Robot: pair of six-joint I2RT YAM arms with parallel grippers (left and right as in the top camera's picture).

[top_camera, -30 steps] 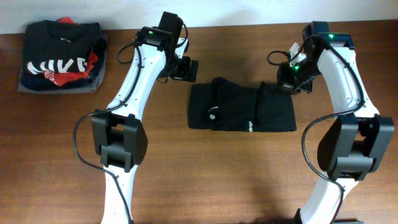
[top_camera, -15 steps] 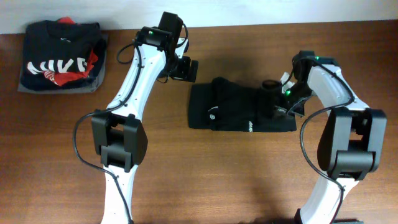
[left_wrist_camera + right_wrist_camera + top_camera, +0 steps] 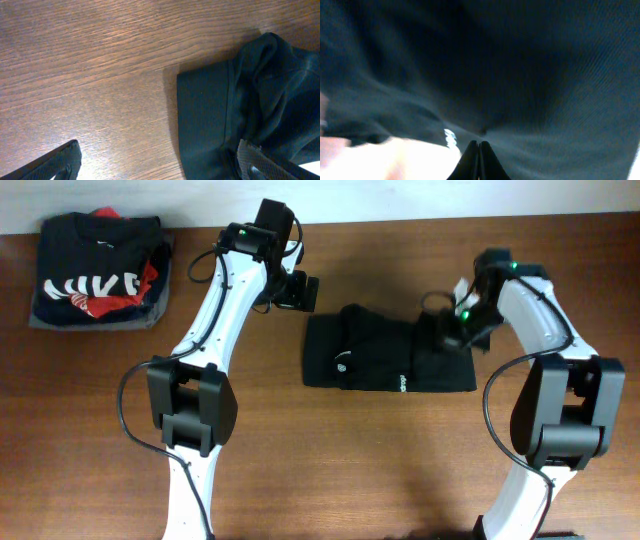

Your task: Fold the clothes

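We find the clothes [image 3: 388, 360] on the table [image 3: 300, 470], against the right gripper [image 3: 479, 152] fingertips, ahead of the left gripper [image 3: 160, 162] fingers.

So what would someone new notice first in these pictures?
The black shirt lies part-folded in the middle, with the right gripper above its right end, jaws shut. The left gripper hangs open by its upper-left corner, and a folded stack sits far left.

Big white letters [image 3: 90, 286], perhaps NIKE, on the folded black top [image 3: 100, 235]; tiny white logo [image 3: 341, 363] on the clothes [image 3: 370, 345] illegible.
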